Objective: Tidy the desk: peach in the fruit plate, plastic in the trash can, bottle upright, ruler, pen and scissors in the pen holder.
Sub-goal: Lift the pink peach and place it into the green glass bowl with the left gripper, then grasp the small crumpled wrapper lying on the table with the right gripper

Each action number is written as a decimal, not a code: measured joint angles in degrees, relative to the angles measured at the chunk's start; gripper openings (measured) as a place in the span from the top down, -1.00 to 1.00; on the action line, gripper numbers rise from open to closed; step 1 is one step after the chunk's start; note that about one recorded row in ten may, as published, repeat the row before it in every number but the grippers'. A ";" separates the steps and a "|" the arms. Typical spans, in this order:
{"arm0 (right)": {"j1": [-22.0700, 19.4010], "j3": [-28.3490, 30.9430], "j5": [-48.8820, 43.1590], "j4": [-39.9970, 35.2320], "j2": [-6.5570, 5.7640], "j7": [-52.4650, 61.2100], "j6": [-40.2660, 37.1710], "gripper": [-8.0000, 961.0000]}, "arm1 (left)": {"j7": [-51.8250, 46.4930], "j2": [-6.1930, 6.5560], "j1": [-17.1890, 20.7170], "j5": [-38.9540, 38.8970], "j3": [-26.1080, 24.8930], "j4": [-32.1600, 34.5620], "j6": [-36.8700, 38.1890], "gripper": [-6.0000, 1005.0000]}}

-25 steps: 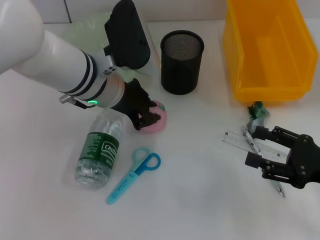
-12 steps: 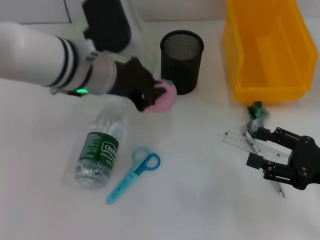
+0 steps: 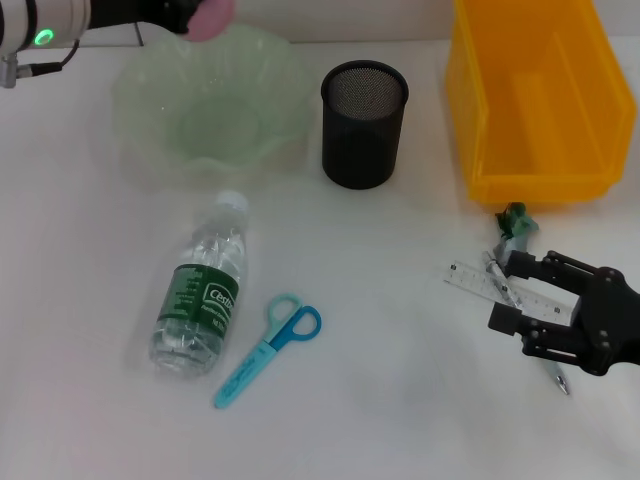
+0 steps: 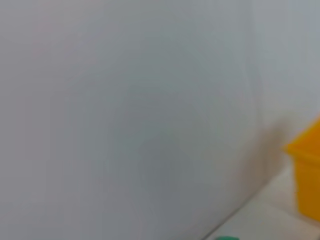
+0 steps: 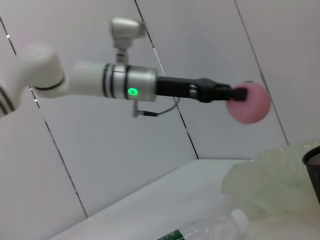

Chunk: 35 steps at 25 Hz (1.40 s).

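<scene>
I have the left end effector (image 5: 235,93) up high at about 10 o'clock in my head view, clamped on the peach (image 5: 248,102), which hangs above the far rim of the plate (image 3: 140,90) rather than over its middle. The right wrist view shows the fingers pinching only the near side of the fruit, so the hold looks shallow to me.

My worries from here:
- Releasing at this height could let the peach bounce out of the shallow, wavy plate, or roll off its far edge toward the wall.
- The round fruit could slip out of that side pinch during the descent.
- Coming down off-centre could tip or shove the light plate toward the holder (image 3: 364,124), which stands just beside it at 3 o'clock.

The right end effector (image 3: 555,315) rests at 4 o'clock, jaws spread wide over the ruler (image 3: 470,279) and pen (image 3: 560,380), gripping nothing. The green plastic (image 3: 515,220) lies just beyond it, near the yellow bin (image 3: 535,170). The bottle (image 3: 200,300) lies on its side at 7 o'clock with the scissors (image 3: 268,348) just beside it.

The counter (image 3: 380,400) is plain white and smooth, so rolling things will not stop quickly. A pale panelled wall (image 5: 100,165) backs it closely.
</scene>
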 joint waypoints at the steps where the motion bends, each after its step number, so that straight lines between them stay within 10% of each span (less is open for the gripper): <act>1: 0.04 -0.04 0.00 0.02 0.02 0.00 0.00 -0.74 | -2.78 0.09 -5.04 0.59 -6.16 -8.91 -0.62 0.87; 13: 0.10 0.16 0.06 0.95 0.03 0.00 0.01 -0.73 | -1.15 -0.09 -8.18 0.03 -10.18 -17.44 -4.11 0.21; 22: -0.12 3.12 0.56 -2.67 -0.33 6.66 -0.98 -0.73 | 13.73 0.53 -3.39 -16.80 -14.88 -12.50 26.03 -0.40; 35: 6.02 2.49 -4.35 -53.70 -2.19 55.51 -19.32 -0.73 | 26.05 0.10 -0.10 -16.11 -14.62 -19.60 45.82 -0.65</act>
